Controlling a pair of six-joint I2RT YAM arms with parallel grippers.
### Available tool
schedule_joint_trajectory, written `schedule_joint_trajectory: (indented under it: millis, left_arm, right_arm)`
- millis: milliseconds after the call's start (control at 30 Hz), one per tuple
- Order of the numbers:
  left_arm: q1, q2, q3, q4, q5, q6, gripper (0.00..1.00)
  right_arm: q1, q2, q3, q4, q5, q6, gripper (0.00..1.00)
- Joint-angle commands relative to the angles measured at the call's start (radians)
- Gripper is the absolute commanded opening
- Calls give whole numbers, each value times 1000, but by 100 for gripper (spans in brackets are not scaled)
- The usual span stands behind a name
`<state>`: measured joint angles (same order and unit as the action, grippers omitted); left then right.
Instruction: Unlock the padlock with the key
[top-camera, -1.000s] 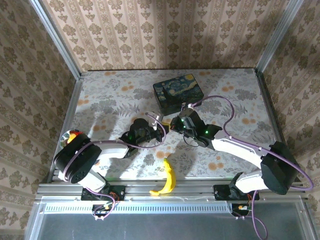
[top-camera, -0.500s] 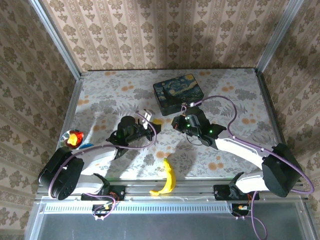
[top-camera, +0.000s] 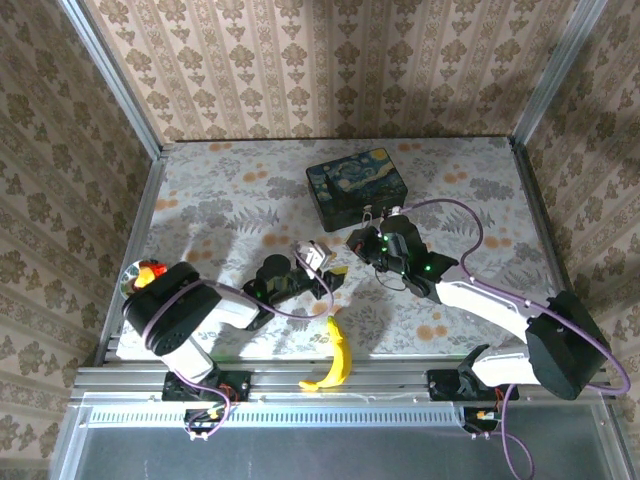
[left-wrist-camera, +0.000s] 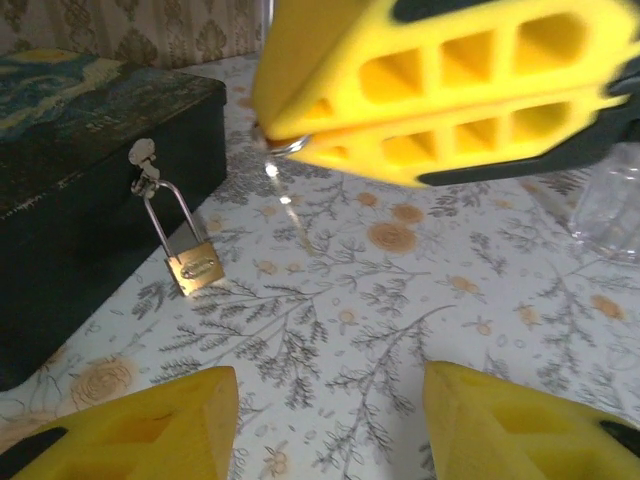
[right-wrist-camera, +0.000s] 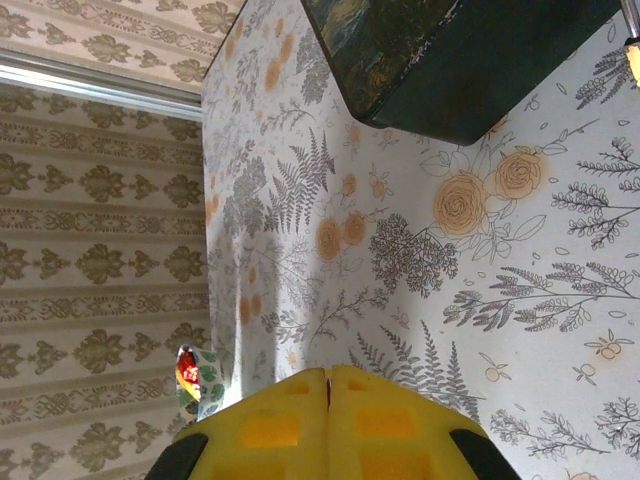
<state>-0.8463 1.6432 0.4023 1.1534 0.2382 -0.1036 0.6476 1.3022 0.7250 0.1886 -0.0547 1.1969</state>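
Logging handover | our left gripper (left-wrist-camera: 325, 388) has let go, jaws spread and empty | right gripper (left-wrist-camera: 272, 140) clenched on a silvery sliver, seemingly the key (left-wrist-camera: 285, 148) | padlock (left-wrist-camera: 193, 266) hangs shut from the clasp (left-wrist-camera: 143, 160) of the painted box (left-wrist-camera: 90, 130) | we judge the left gripper retaking the key next.

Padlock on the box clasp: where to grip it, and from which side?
Probably the brass body of the padlock, pinched across its two narrow edges, coming in over the table: its shackle hangs from the clasp and the box wall stands behind.
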Motion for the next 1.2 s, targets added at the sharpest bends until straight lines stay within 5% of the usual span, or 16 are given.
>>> schedule_joint_trajectory:
  millis: [0,500,700,933,1033,1167]
  left_arm:
    - [-19,39,47,134,-52,62,49]
    - [-25,107,136,131,-69,71,38]
    - [-13,118,148,131,-89,54,23]
    - [2,86,145,123,-66,48,19]
    - [9,73,144,108,-49,46,2]
    - [16,35,137,52,-32,56,0]
  right_arm:
    - [-2,-30,-20,41,2,38,0]
    - [-2,-38,-30,63,-11,36,0]
    - [-2,-43,-30,56,-18,33,0]
    - [0,-55,-49,20,-8,29,0]
    - [0,-54,-53,8,-8,29,0]
    - [0,-58,-49,-17,-3,13,0]
